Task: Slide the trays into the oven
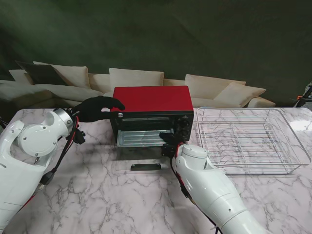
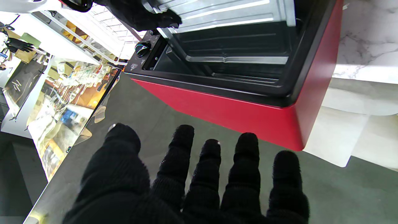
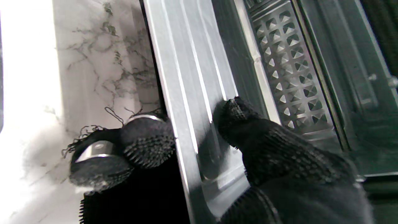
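A red toaster oven (image 1: 152, 99) stands at the middle of the marble table, its glass door (image 1: 145, 167) folded down flat towards me. A silver baking tray (image 1: 140, 138) sits partly inside the oven mouth. My right hand (image 1: 170, 139) is shut on the tray's right front edge. In the right wrist view the thumb (image 3: 239, 118) presses on one face of the tray (image 3: 186, 71) and a finger (image 3: 146, 137) on the other. My left hand (image 1: 100, 107) lies flat with fingers spread at the oven's top left corner, holding nothing. A wire rack (image 1: 239, 139) lies to the right.
The wire rack rests in a clear plastic bin (image 1: 298, 146) to the right of the oven. The open door's dark handle lies close to my right forearm (image 1: 209, 190). A sofa (image 1: 136, 78) stands beyond the table's far edge.
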`<action>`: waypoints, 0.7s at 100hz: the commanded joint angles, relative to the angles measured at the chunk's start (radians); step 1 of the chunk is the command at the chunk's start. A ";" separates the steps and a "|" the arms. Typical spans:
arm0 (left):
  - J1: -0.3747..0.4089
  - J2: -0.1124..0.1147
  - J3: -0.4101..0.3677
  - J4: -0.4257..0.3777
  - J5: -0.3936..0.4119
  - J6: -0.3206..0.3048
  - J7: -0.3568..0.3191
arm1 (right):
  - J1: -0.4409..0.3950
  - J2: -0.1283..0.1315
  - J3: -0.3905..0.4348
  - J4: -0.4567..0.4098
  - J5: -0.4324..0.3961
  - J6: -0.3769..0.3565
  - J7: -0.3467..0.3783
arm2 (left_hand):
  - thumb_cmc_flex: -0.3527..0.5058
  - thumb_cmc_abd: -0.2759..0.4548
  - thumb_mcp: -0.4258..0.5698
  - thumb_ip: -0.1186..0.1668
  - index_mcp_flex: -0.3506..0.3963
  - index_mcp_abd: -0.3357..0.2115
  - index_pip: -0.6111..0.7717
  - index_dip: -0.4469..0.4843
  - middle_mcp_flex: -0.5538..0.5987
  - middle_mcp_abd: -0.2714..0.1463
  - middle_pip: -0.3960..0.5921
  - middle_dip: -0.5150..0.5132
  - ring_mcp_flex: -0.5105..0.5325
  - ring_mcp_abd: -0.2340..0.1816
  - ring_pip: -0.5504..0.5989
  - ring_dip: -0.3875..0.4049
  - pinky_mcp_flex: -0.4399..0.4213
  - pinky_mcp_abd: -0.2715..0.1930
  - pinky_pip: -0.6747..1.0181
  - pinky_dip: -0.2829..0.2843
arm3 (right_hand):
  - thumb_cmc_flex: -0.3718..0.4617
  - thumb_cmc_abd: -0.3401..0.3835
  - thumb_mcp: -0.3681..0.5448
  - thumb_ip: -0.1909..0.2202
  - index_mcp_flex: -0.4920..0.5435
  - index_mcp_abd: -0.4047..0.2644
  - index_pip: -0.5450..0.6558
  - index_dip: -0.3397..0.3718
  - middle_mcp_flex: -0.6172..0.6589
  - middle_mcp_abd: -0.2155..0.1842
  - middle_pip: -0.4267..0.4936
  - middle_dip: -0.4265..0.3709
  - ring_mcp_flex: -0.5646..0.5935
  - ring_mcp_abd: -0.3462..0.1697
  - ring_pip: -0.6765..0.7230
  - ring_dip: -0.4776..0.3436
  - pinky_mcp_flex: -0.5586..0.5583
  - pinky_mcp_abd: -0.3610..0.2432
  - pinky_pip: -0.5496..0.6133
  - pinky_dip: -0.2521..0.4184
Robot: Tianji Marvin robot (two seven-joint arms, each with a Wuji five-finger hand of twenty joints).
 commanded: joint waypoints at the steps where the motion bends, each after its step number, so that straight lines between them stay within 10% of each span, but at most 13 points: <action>1: -0.002 0.001 0.004 0.001 -0.001 0.002 -0.016 | 0.002 -0.015 -0.009 0.040 0.000 0.005 -0.007 | 0.019 0.036 -0.023 -0.010 0.021 -0.017 0.007 0.008 -0.005 -0.008 -0.004 -0.006 -0.010 -0.010 -0.010 -0.002 -0.014 -0.014 -0.021 0.008 | 0.077 0.084 0.107 0.044 0.060 -0.186 0.098 0.064 0.015 -0.016 0.034 0.000 0.015 -0.029 -0.001 -0.009 -0.095 0.150 0.004 0.001; 70: 0.013 0.000 -0.002 -0.011 0.004 0.011 -0.011 | 0.096 -0.045 -0.029 0.150 -0.058 0.039 0.019 | 0.018 0.037 -0.024 -0.010 0.021 -0.016 0.007 0.008 -0.006 -0.008 -0.003 -0.006 -0.009 -0.009 -0.009 -0.002 -0.014 -0.015 -0.021 0.008 | 0.076 0.091 0.093 0.042 0.052 -0.187 0.086 0.068 0.012 -0.021 0.045 0.011 0.016 -0.039 0.012 0.000 -0.099 0.145 0.006 0.009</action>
